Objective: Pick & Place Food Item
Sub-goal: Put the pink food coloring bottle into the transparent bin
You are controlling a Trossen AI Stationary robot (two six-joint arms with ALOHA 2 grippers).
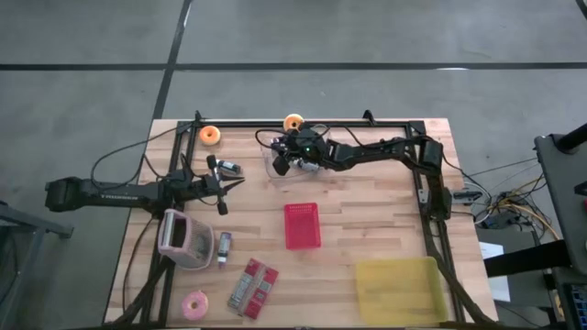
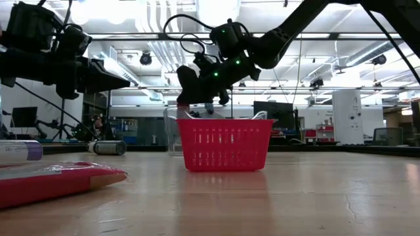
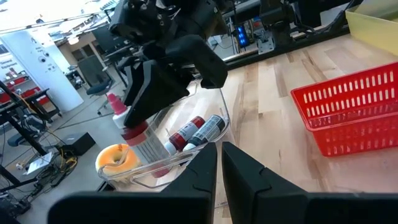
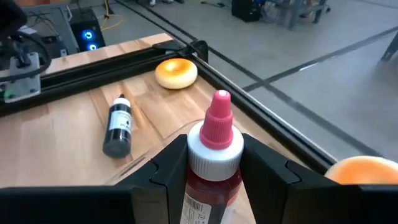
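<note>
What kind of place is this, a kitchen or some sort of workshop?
Most likely a robotics lab or workshop, not a kitchen: a wooden table with robot arms, a concrete floor, and computer screens in the big room behind.

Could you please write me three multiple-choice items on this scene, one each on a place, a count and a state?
1. Where is the red basket?
A. near the table's middle
B. inside the yellow tray
C. off the table

2. How many doughnuts lie on the table?
A. one
B. three
C. five

3. What is the right gripper doing?
A. hanging empty
B. gripping a red sauce bottle by its neck
C. holding the basket

Answers:
1 A, the high view shows it mid-table, apart from the yellow tray.
2 B, two orange ones at the far edge and a pink one near the front.
3 B, its wrist view shows the fingers on either side of the white collar.
</note>
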